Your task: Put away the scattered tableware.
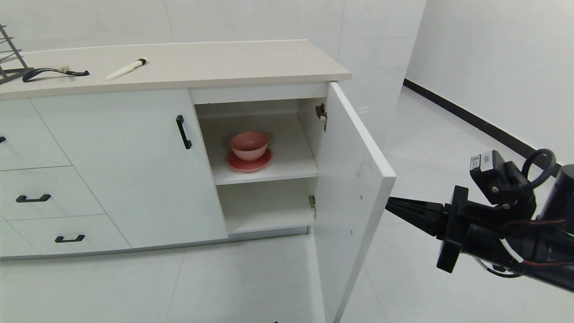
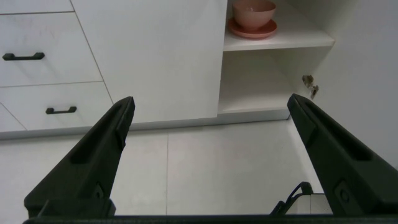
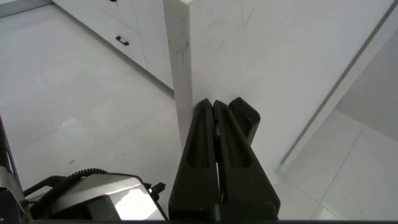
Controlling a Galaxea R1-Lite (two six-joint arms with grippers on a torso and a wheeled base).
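In the centre of the head view, on the upper shelf (image 1: 287, 168) of the open cabinet (image 1: 262, 211), a pink bowl (image 1: 249, 143) sits on a red plate (image 1: 249, 164). At the right of the frame the right claw (image 1: 391, 205), fingers pressed together and holding nothing, has its tip at the outer face of the open door (image 1: 350, 179). The left claw (image 2: 211, 102) gapes wide above the floor (image 2: 205, 162), facing the cabinet. At upper left a white-handled utensil (image 1: 127, 68) lies on the desk (image 1: 224, 63).

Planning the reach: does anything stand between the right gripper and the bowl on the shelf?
Yes: the open door stands between the right gripper and the bowl; the gripper is at the door's outer face.
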